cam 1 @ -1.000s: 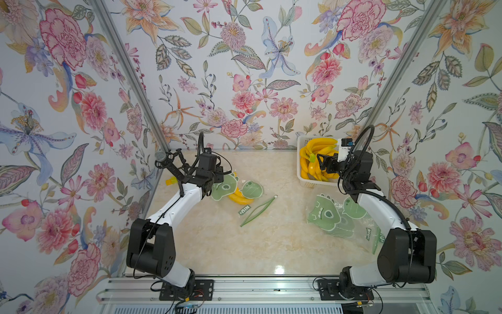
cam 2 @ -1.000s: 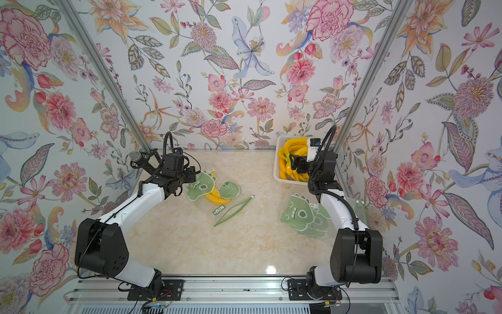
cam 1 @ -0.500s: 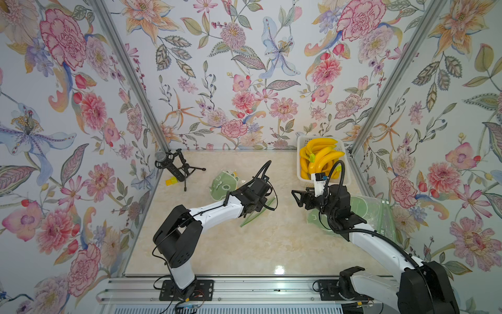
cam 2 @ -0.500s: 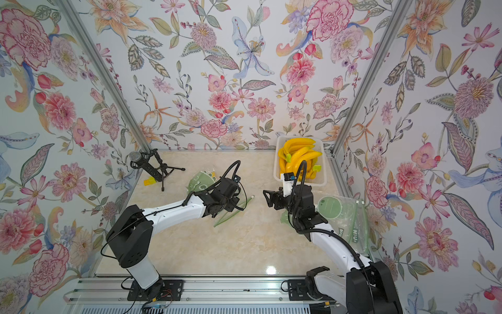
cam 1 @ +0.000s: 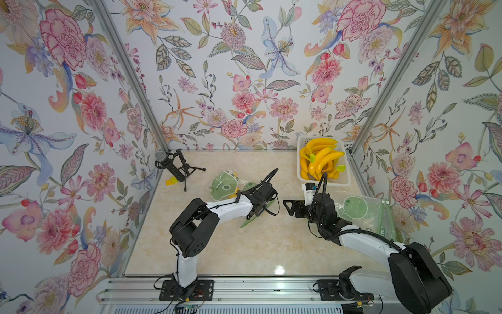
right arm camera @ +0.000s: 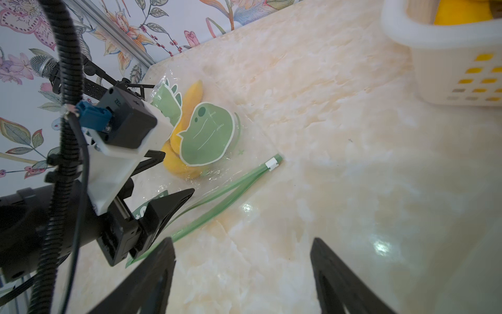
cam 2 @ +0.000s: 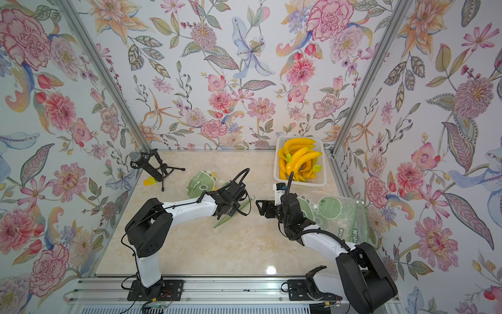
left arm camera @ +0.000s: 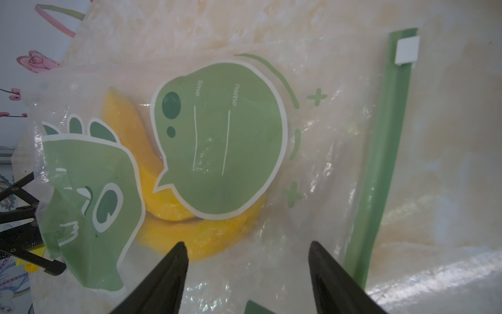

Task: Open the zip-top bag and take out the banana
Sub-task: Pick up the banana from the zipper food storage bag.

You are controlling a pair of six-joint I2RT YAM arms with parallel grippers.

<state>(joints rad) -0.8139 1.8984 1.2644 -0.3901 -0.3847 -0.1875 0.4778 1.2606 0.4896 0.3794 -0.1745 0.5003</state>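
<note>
Flowery wallpaper [cam 1: 244, 68] on three sides and a glossy cream marble-look bench [cam 1: 244, 244] underneath. The clear plastic zip-top bag with green dinosaur prints [left arm camera: 326, 163] lies flat around the middle of the bench, a bit toward the far edge, and the yellow banana [left arm camera: 122, 117] is inside it, partly behind the green speech-bubble print.

My left hand [left arm camera: 245, 246] is right over the bag with its jaws spread, gripping nothing. The green zip strip [left arm camera: 380, 163] is just beside it, with the little white slider [left arm camera: 407, 53] at the strip's far end. In the right wrist view the strip's two halves gape apart away from the slider.

My right hand [right arm camera: 241, 240] is open too, over bare bench and facing the strip.

The white plastic basket [cam 1: 339, 181] full of yellow bananas [cam 1: 322, 156] sits in the far right corner.
</note>
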